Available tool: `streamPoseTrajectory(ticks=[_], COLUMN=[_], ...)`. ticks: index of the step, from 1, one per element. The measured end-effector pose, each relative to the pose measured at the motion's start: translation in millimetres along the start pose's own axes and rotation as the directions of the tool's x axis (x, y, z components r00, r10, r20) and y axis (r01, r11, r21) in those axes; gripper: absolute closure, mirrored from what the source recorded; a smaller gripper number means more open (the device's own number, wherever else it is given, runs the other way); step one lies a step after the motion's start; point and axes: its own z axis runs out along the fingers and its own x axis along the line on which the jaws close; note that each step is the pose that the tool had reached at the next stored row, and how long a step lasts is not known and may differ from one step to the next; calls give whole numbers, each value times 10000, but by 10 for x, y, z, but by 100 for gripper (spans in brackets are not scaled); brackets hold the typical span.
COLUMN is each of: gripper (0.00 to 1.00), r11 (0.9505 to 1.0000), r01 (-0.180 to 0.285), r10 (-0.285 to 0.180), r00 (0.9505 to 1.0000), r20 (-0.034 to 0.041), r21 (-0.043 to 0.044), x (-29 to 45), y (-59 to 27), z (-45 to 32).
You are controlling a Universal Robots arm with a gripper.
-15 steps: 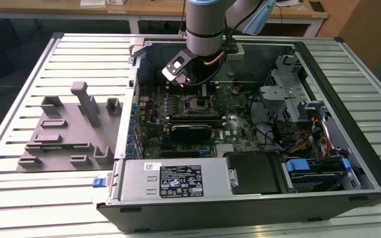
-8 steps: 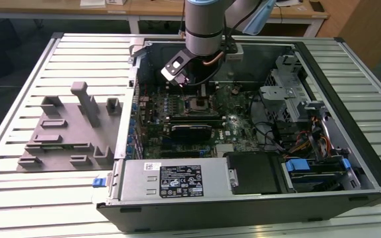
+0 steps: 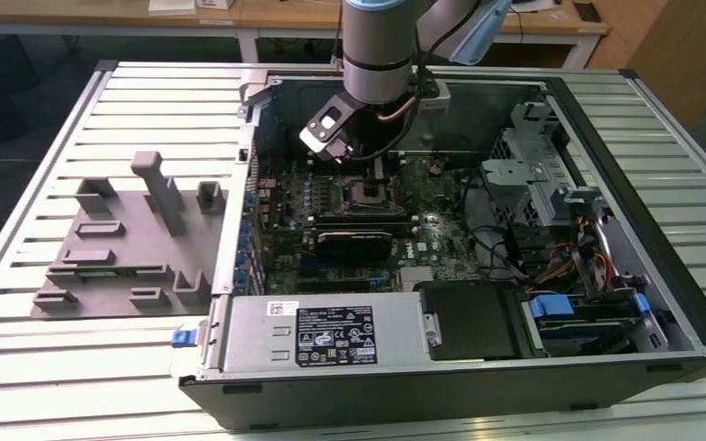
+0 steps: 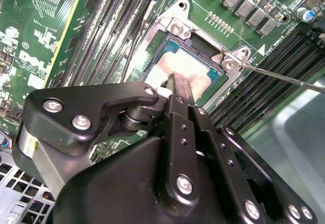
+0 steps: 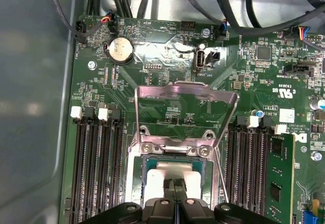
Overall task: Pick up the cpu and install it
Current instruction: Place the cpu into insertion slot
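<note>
Lying flat in the socket (image 5: 152, 148), the cpu (image 5: 172, 170) sat directly beneath the fingers (image 5: 169, 191) — pressed together, gripping nothing — whether they touched it was unclear.

the cpu (image 4: 190, 69) had a pale, smooth metal top with a dull shine. the gripper (image 4: 181, 84) looked matt black, studded with bright metal screws. the socket frame (image 5: 188, 88) was bare shiny metal, the board (image 5: 152, 56) glossy green, the tray (image 3: 108, 248) matt grey plastic on the ribbed metal table (image 3: 34, 340).

Printed sticker (image 3: 335, 335) on power supply (image 3: 249, 340), tiny white lettering on motherboard (image 5: 152, 76), illegible
</note>
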Motion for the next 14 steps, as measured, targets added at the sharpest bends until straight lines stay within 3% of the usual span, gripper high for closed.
streamPoseTrajectory(ticks=[14], gripper=[89], r11=[10000], r01=[0], r10=[0], r00=[10000], r20=[0], r21=[0], x=[0], y=[-2], z=[14])
